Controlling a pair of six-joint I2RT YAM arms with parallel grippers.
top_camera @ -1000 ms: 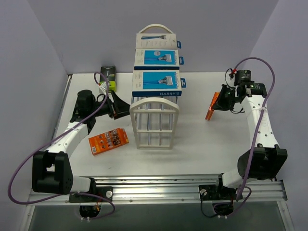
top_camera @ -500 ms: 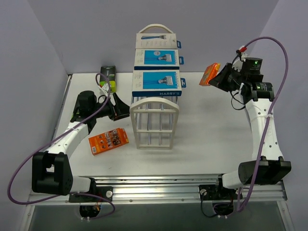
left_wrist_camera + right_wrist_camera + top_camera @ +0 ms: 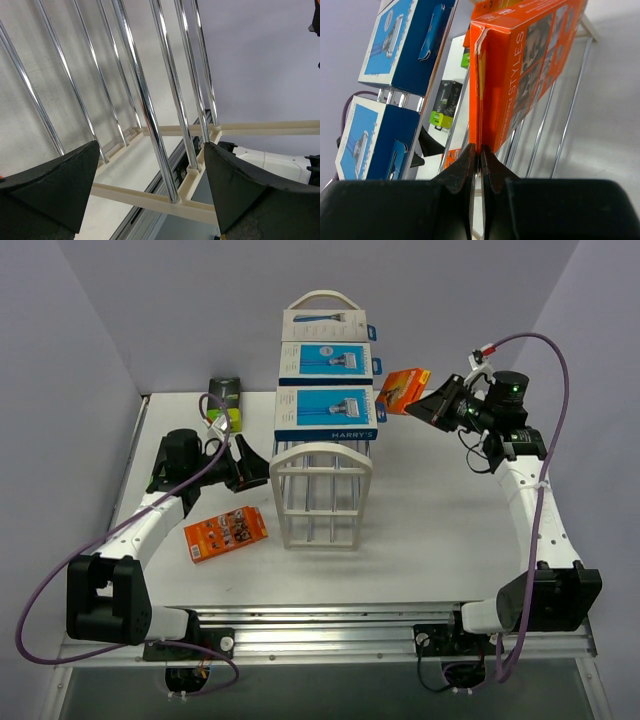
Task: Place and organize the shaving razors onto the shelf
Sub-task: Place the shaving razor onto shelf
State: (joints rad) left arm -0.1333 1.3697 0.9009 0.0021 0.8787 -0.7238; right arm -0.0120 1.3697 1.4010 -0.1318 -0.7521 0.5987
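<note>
The cream-white shelf point(image 3: 320, 490) stands mid-table with three blue-and-white HARRY'S boxes point(image 3: 326, 412) lying on its upper tiers. My right gripper point(image 3: 425, 405) is shut on the edge of an orange box point(image 3: 404, 389) and holds it in the air just right of the shelf's top. In the right wrist view the jaws point(image 3: 480, 155) pinch that orange box point(image 3: 525, 60) beside the blue boxes point(image 3: 405, 45). My left gripper point(image 3: 255, 465) is open and empty by the shelf's left side. In its wrist view the shelf's chrome bars point(image 3: 145, 105) show between the spread fingers point(image 3: 55, 185).
A second orange box point(image 3: 225, 532) lies flat on the table left of the shelf. A black-and-lime-green box point(image 3: 225, 400) stands at the back left, behind my left arm. Grey walls close in the back and both sides.
My right gripper has lifted the orange box off the table at the right and carried it up and left toward the shelf's top. The left arm has stayed put.
</note>
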